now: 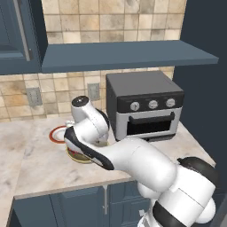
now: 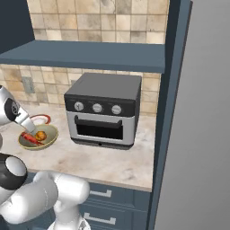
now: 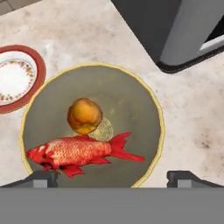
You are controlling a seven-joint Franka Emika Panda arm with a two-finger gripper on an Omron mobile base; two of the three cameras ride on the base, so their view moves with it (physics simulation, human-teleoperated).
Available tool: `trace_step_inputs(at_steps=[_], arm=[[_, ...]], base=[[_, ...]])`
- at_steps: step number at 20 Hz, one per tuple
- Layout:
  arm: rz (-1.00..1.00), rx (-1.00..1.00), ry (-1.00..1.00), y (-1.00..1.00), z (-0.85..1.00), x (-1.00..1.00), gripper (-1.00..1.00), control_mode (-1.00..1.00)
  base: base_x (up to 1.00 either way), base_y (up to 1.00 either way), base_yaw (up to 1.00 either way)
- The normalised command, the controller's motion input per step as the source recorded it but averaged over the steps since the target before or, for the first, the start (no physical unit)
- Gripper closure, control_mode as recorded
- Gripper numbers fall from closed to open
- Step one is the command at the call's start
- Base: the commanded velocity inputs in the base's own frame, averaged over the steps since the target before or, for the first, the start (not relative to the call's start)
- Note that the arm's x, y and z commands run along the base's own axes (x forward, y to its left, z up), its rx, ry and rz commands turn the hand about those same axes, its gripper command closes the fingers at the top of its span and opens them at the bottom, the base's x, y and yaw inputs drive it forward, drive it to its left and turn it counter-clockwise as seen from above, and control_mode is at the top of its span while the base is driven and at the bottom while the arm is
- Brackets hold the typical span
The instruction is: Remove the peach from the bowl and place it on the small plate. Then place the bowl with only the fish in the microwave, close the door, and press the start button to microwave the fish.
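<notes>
Two things lie in the bowl [image 3: 131,100]: the peach [image 3: 85,115] and the fish [image 3: 78,152].

Hand view, left to right. Small plate [image 3: 17,78] at the left edge, upper half of frame, white centre, red-brown rim, flowered band inside; cut off by the frame edge. Its rim sits just beside the bowl's yellow rim; contact cannot be told. Bowl fills the middle, olive-tan inside. Peach left of the bowl's centre, orange-yellow, touching the fish's back below it. Fish lies across the lower part of the bowl, head toward lower left, tail toward the right. Toaster oven [image 3: 175,30] in the upper right corner, dark top, grey front, standing on the marble desk [image 3: 192,118]. End effector [image 3: 112,178] at the bottom edge, its two dark tips far apart at lower left and lower right, spread wide, nothing between them, over the bowl's near rim.

Left base view. Plate rim shows at centre left on the desk; the arm covers most of the bowl. Toaster oven with three knobs at right of centre, under a blue shelf [image 1: 128,53].

Right base view. Bowl at left edge, middle height, peach and fish inside. Toaster oven at centre.
</notes>
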Motion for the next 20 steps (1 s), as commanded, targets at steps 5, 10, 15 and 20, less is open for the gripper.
trace_step_inputs(at_steps=[5, 10, 15, 20], arm=[[0.23, 0.02, 0.04, -0.07, -0.62, 0.54, -1.0, -1.0], [0.25, 0.04, 0.07, -0.03, -0.66, 0.34, -1.0, -1.0], [0.18, 0.06, 0.05, 0.0, -0.55, 0.37, -1.0, -1.0], [0.15, 0.04, 0.01, 0.0, -0.38, 0.31, -1.0, -1.0]], base=[[0.0, 0.0, 0.0], [0.0, 0.0, 0.0], [0.0, 0.0, 0.0], [0.0, 0.0, 0.0]])
